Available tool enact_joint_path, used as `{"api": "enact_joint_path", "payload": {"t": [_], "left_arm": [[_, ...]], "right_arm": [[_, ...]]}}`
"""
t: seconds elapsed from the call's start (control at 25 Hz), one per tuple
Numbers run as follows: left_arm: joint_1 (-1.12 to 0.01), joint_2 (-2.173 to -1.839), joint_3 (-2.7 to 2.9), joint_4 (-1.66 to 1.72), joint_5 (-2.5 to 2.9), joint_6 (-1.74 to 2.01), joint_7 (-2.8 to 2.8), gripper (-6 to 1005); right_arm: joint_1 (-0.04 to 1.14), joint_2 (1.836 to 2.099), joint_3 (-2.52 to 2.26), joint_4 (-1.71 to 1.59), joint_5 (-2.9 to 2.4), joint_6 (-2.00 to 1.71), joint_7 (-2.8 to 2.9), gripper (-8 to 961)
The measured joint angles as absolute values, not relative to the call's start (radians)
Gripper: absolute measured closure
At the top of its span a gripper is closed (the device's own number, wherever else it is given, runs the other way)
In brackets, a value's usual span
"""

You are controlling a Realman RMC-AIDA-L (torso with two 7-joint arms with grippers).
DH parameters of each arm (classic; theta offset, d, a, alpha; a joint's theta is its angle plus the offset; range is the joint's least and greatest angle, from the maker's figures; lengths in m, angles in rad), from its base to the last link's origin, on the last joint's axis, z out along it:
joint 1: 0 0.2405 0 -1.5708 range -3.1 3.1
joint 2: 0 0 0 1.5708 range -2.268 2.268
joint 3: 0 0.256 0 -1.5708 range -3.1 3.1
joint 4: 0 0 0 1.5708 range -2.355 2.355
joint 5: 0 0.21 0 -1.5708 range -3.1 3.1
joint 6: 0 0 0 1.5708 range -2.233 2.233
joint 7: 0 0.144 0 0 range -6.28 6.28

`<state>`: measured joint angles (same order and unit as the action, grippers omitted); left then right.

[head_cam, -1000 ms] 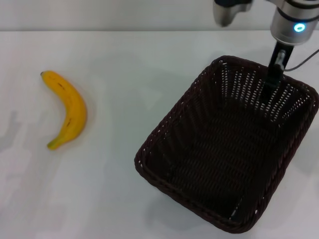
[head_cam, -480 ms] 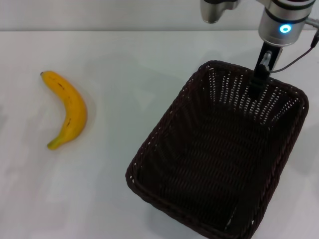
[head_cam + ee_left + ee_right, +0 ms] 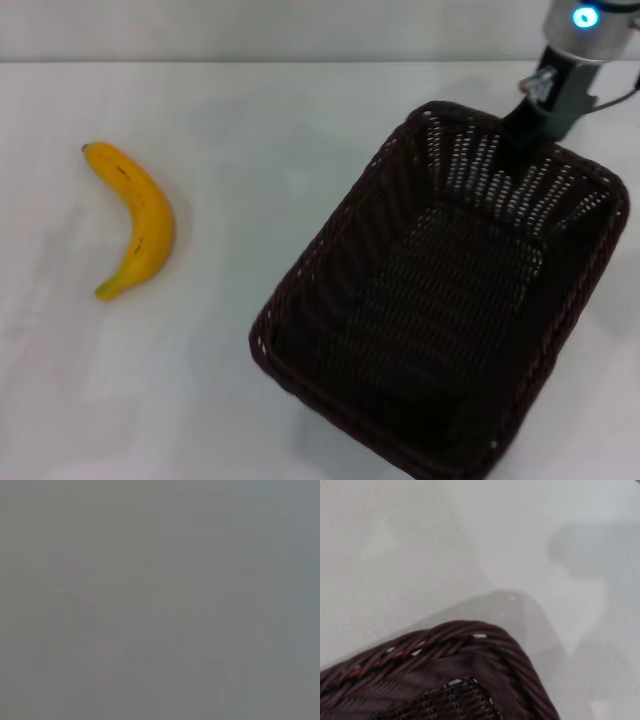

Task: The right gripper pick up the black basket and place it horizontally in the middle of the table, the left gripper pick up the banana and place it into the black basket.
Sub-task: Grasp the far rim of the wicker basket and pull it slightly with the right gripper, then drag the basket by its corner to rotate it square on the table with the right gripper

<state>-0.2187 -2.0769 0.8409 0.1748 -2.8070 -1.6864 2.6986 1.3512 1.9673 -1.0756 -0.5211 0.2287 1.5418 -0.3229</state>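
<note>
Head view shows my right claw [image 3: 528, 118] gripping the far rim of the black basket [image 3: 440, 300], which sits on the counter [image 3: 250, 150]. I see the banana [image 3: 135, 217] far off to its left.
</note>
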Motion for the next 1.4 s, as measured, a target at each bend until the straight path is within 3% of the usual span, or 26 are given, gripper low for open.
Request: {"api": "enact_joint_path", "payload": {"t": [0.16, 0.44, 0.6, 0.92, 1.08, 1.4], "left_arm": [[-0.221, -2.070, 0.843, 0.190, -2.819, -1.688, 2.698, 119], [-0.228, -2.053, 0.843, 0.192, -2.819, -1.687, 2.695, 119], [-0.240, -2.048, 0.847, 0.192, -2.818, -1.672, 2.698, 118], [-0.263, -2.032, 0.846, 0.192, -2.818, -1.635, 2.699, 118], [-0.277, -2.026, 0.848, 0.192, -2.818, -1.618, 2.700, 119], [-0.302, -2.020, 0.850, 0.192, -2.815, -1.578, 2.701, 118]], "right_arm": [[1.306, 1.939, -1.039, -0.575, 0.226, 1.585, -0.227, 683], [1.192, 1.943, -0.933, -0.751, 0.232, 1.689, -0.119, 717], [1.148, 1.952, -0.870, -0.765, 0.235, 1.701, -0.084, 733], [0.997, 2.016, -0.860, -0.951, 0.262, 1.722, 0.051, 753], [0.955, 2.013, -0.988, -1.053, 0.336, 1.746, 0.139, 756], [0.978, 2.016, -1.183, -1.082, 0.328, 1.808, 0.220, 763]]}}
